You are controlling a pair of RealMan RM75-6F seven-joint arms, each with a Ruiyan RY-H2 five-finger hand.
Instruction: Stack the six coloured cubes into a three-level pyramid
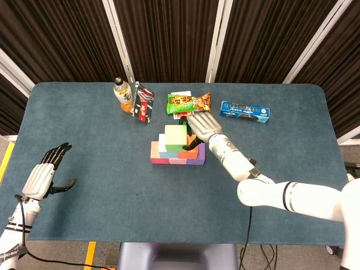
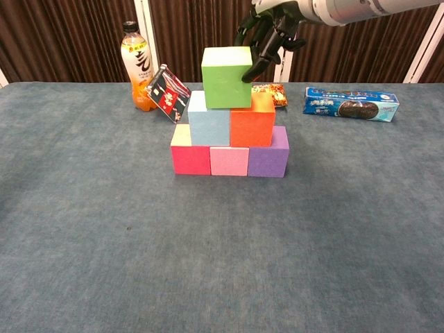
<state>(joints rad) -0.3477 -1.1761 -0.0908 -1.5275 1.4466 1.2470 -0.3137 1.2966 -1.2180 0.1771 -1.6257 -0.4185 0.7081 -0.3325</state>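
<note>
Six cubes form the pyramid on the worktop [image 2: 83, 229]: the green cube [image 2: 227, 77] sits on top of the blue cube [image 2: 209, 127] and orange cube [image 2: 252, 124]. The right hand [image 2: 269, 31] touches its right side with curled fingers [image 2: 254, 69]. The left hand [image 1: 45, 173] hovers with fingers spread.

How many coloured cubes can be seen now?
6. Bottom row: red cube, pink cube, purple cube. Middle: blue cube, orange cube. Top: green cube, at the right hand. None seems hidden.
</note>
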